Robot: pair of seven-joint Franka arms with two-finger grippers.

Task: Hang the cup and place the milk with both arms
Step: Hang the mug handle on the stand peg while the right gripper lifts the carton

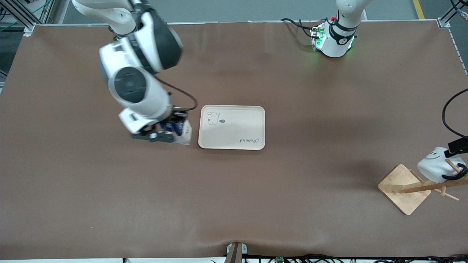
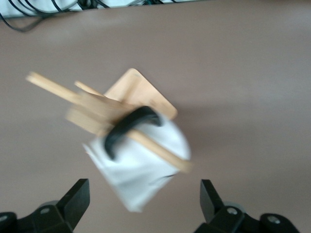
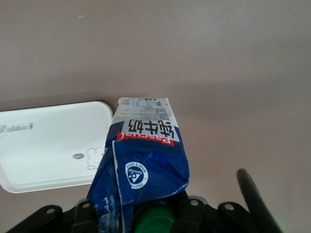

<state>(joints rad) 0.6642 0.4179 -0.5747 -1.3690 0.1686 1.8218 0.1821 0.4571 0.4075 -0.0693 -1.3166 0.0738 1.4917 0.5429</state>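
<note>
The cup (image 1: 437,165), a white mug with a smiley face, hangs by its black handle on a peg of the wooden rack (image 1: 404,189) near the left arm's end of the table. In the left wrist view the cup (image 2: 146,167) sits on the peg. My left gripper (image 2: 145,204) is open around it, with both fingers clear of it. In the front view my left gripper (image 1: 461,145) shows only at the edge. My right gripper (image 1: 161,134) is shut on the milk (image 1: 181,130), a blue carton with a green cap (image 3: 153,221), held tilted and low beside the tray.
A cream tray (image 1: 231,127) with a bear drawing lies mid-table, also seen in the right wrist view (image 3: 48,145). The rack's pole (image 1: 431,186) leans out over its square base. A black cable (image 1: 448,109) loops above the rack.
</note>
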